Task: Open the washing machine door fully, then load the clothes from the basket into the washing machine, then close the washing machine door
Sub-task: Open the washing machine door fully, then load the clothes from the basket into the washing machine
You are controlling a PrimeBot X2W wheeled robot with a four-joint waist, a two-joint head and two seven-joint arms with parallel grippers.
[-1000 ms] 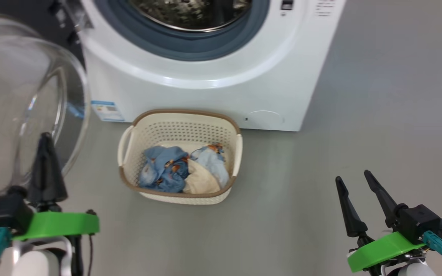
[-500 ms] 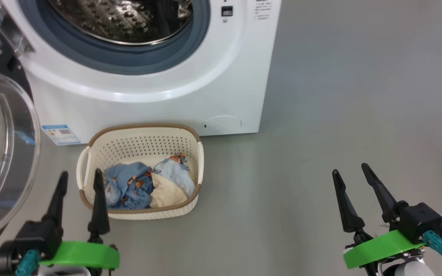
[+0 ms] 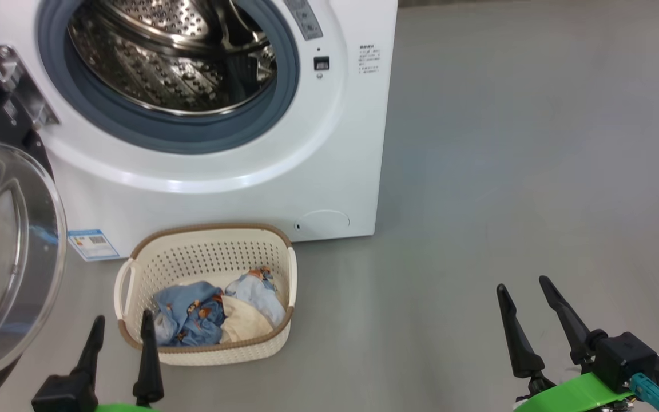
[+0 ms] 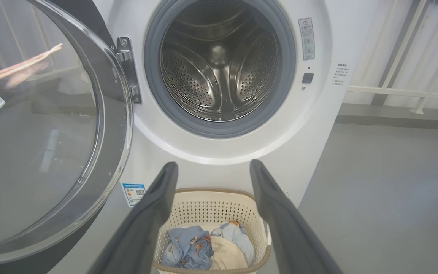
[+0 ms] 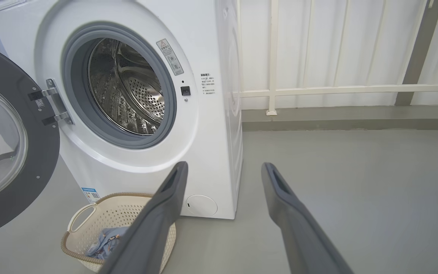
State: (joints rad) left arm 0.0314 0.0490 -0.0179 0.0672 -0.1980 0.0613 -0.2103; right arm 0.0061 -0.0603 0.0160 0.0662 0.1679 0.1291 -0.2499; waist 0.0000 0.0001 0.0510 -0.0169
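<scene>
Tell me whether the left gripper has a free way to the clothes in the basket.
Probably yes. The left gripper is open beside the near left corner of the basket, the clothes lie uncovered in it, and the open washing machine door stands off to the left, not between them.

Left gripper fingers apart, right gripper fingers apart, both empty
</scene>
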